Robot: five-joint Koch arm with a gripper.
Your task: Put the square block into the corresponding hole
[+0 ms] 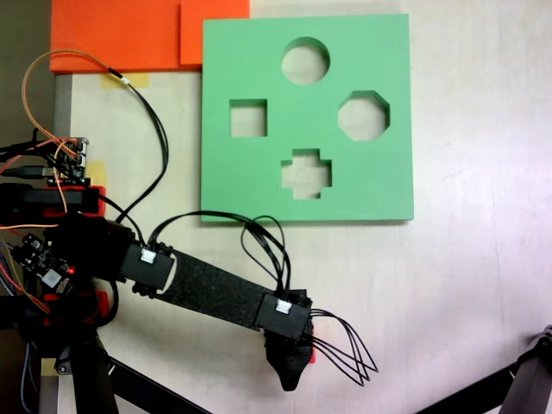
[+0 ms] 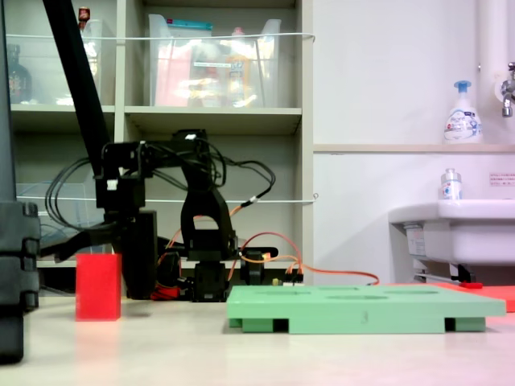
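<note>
The red cube (image 2: 98, 287) stands on the table, well left of the green foam board (image 2: 362, 310) in a fixed view. From above, a thin red sliver of the cube (image 1: 313, 354) peeks out beside my gripper (image 1: 289, 362), which covers the rest. My gripper (image 2: 100, 269) is open. One jaw hangs straight down just right of the cube and the other slants out to the left above it. The square cut-out (image 1: 248, 118) lies empty at the left of the green foam board (image 1: 259, 181), far from the gripper.
The board also has a round hole (image 1: 305, 60), an octagonal hole (image 1: 363, 116) and a cross-shaped hole (image 1: 306, 173). An orange sheet (image 1: 121, 34) lies at the top left. The arm's base and wires (image 1: 60, 250) are at the left, and a black stand (image 1: 530, 375) is at the lower right.
</note>
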